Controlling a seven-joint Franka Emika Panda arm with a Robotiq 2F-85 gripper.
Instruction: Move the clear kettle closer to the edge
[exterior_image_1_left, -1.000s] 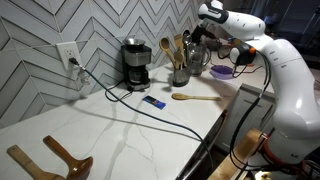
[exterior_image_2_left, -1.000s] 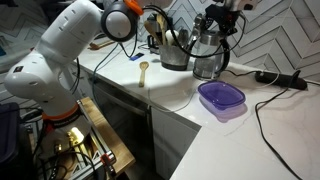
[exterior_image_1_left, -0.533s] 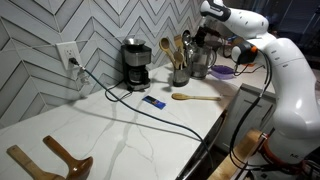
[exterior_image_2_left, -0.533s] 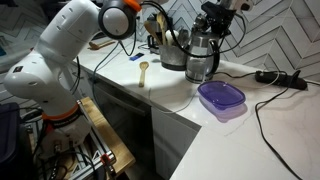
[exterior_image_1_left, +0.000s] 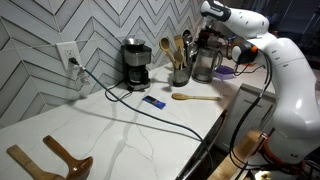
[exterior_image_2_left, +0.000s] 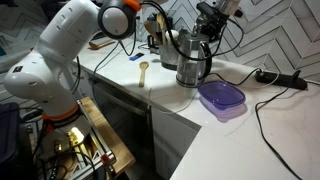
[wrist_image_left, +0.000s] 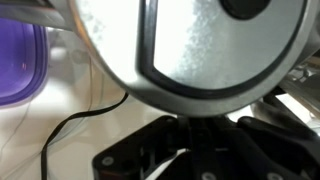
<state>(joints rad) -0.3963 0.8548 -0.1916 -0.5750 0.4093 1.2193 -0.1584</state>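
Note:
The clear kettle (exterior_image_2_left: 192, 66) stands on the white countertop beside the grey crock (exterior_image_2_left: 171, 50); it also shows in an exterior view (exterior_image_1_left: 205, 63). My gripper (exterior_image_2_left: 208, 27) is behind it, on the wall side, shut on nothing. In the wrist view the kettle's dark-ringed lid (wrist_image_left: 190, 40) fills the frame, and my gripper (wrist_image_left: 190, 135) is closed on nothing just below it. The counter's front edge (exterior_image_2_left: 150, 100) runs a short way in front of the kettle and also shows in an exterior view (exterior_image_1_left: 215, 130).
A purple lidded container (exterior_image_2_left: 221, 98) sits near the edge next to the kettle. A wooden spoon (exterior_image_1_left: 195, 97), a blue flat item (exterior_image_1_left: 153, 101), a coffee maker (exterior_image_1_left: 135, 65) with its cable (exterior_image_1_left: 150, 112) and two wooden utensils (exterior_image_1_left: 65, 160) lie along the counter.
The kettle has moved a little away from the wall, toward the front edge and the purple container.

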